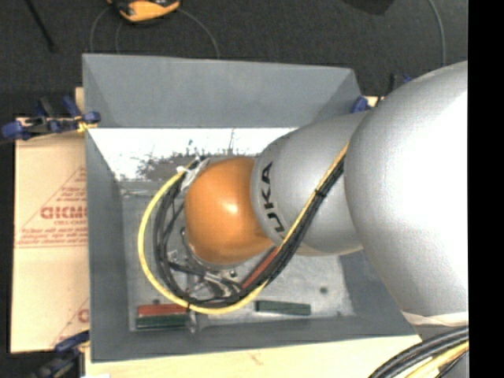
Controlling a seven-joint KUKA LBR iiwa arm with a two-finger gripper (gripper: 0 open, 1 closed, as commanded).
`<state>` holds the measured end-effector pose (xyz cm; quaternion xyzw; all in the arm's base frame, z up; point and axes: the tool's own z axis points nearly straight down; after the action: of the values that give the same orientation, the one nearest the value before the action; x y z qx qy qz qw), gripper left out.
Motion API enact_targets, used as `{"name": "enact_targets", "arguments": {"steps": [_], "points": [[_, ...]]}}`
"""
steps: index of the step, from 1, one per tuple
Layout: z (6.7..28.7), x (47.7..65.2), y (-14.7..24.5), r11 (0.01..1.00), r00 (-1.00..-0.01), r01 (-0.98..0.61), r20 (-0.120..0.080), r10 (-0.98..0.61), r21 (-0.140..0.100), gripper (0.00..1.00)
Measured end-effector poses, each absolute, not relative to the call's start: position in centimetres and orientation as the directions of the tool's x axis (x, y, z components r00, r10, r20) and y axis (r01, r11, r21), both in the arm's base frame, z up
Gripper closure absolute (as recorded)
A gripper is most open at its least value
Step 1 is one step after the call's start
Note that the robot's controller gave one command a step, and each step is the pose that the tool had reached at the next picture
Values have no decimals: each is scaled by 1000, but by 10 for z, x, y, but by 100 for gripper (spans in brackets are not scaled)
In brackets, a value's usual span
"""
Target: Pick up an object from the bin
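Note:
My gripper (208,280) is low in the bin, left of centre near the front wall, and just a dark part of its body shows among cables. In front of it, to the left, a flat bar with a red top and green underside (160,314) lies along the front wall. A dark green stick (282,309) rests along the same wall to the gripper's right. I cannot tell if the gripper touches either one.
The arm with its orange cover and a yellow cable loop hides the middle of the bin. Speckled bin floor shows at the back left and at the front right. The bin's sloped walls stand close on all sides.

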<state>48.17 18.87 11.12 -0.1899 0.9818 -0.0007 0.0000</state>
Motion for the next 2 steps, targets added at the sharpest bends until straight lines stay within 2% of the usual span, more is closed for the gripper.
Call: {"name": "enact_targets", "arguments": {"steps": [1, 2], "points": [[89, 485, 136, 968, -968, -252, -1, -252, 1, 100], [89, 485, 137, 968, -968, -250, -1, -250, 3, 0]]}}
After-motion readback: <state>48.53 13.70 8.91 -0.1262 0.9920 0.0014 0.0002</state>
